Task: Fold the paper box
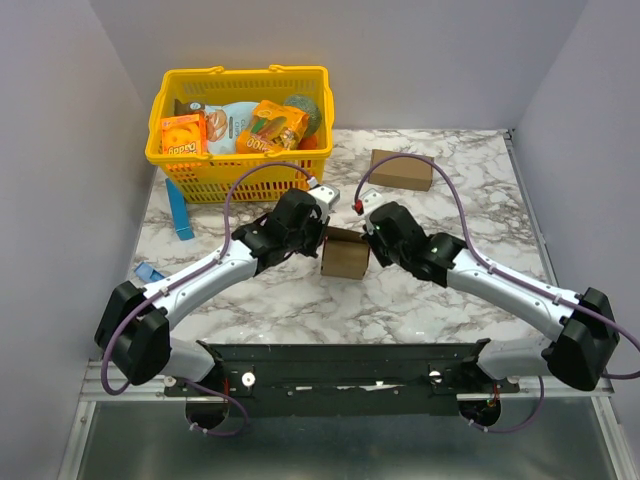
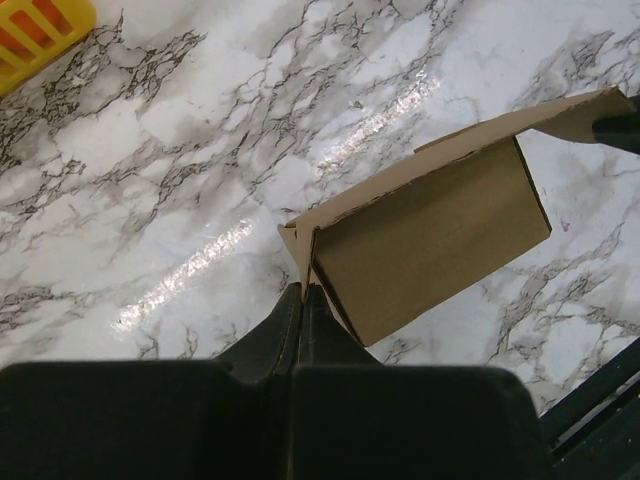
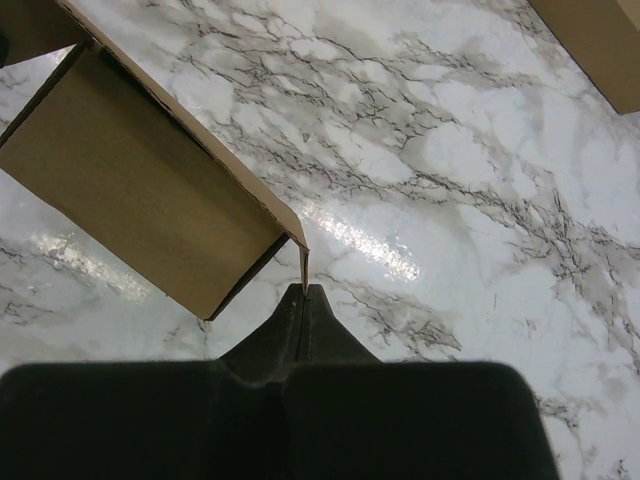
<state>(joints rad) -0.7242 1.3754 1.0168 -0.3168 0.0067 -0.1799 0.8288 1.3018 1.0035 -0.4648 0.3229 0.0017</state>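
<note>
From my end, the paper box point(image 1: 345, 258) sits mid-table on the marble table point(image 1: 300, 310). The left gripper point(image 2: 303, 298) is pinched tight on a flap corner at one end, and the right gripper point(image 3: 304, 295) is pinched on the flap edge at the other. Farther back there's a longer brown carton point(image 1: 401, 170) and a yellow basket point(image 1: 240, 178) of snacks.

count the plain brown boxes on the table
2. The paper box is mid-table, its flaps pinched by the left gripper and right gripper; a longer brown carton lies back right. The basket may hide more.
</note>
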